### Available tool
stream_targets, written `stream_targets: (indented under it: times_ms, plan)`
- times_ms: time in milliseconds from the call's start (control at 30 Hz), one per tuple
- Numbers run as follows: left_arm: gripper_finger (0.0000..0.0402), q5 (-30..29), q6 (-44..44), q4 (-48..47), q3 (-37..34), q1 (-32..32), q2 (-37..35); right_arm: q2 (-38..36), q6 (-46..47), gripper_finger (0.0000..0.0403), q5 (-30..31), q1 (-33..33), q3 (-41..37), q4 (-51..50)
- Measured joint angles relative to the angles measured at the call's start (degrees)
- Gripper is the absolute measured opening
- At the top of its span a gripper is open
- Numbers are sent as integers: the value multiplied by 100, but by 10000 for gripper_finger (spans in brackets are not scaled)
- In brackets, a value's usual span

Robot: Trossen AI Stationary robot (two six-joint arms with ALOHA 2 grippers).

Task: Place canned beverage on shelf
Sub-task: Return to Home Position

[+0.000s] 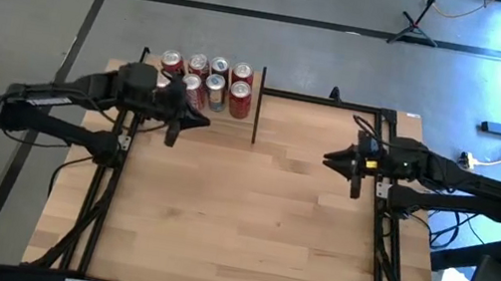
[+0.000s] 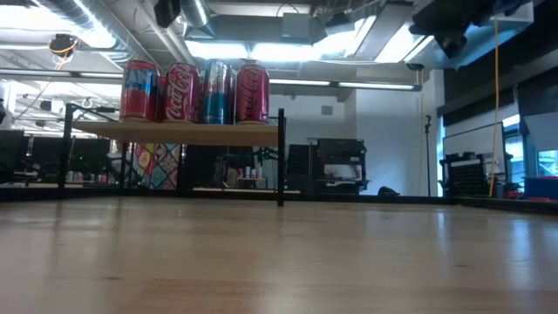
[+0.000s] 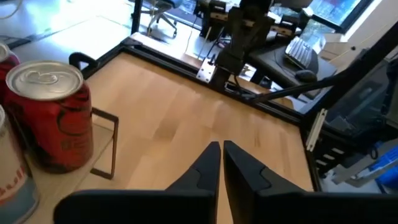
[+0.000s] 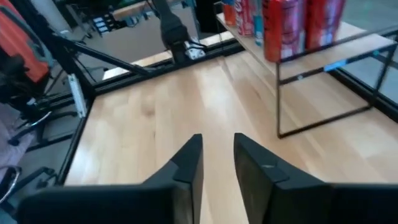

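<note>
Wooden tabletop [image 2: 279, 253] sits nearest you in low view. Beyond it, shelf [image 2: 179, 133] at far left corner, soda cans [image 2: 187, 92] upright on top in two rows. Your left gripper [image 1: 204, 123] hovers just beside shelf, jaws nearly touching. Your right gripper [image 1: 328, 158] over table's right side, jaws narrowly apart.

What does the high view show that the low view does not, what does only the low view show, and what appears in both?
Only the high view: both whole arms, the left hand close to the shelf, and the cans standing in two rows. Only the low view: the shelf's board raised on thin black posts, the cans' printed sides, and the room behind. Both: the shelf, the cans on it, the right hand and the wooden table.
</note>
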Motion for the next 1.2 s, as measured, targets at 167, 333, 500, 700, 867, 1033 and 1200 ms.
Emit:
stream_targets:
  times_ms: [167,333,500,700,867,1033,1200]
  plan:
    - [11,-90,509,1445,-988,-511,-9,-211,-424,87,-185,0,-96,23]
    - [11,-755,691,3230,-2144,-1265,-184,-926,-436,86,-279,7,-922,541]
    - [11,-1283,688,3423,-2801,-1681,-402,-1700,-220,86,-307,2,-1882,1399]
    - [11,-1265,845,3552,-3654,-1715,-1377,-2487,-330,86,-127,0,-2513,1649]
    - [11,-1356,902,3655,-4418,-1714,-2521,-3012,-461,86,58,0,-2843,1685]
    - [11,-1347,891,3649,-5013,-1714,-3506,-3466,-459,86,82,0,-3142,1683]
    - [11,-1312,889,3600,-5498,-1714,-4379,-3739,-458,86,104,0,-3381,1835]
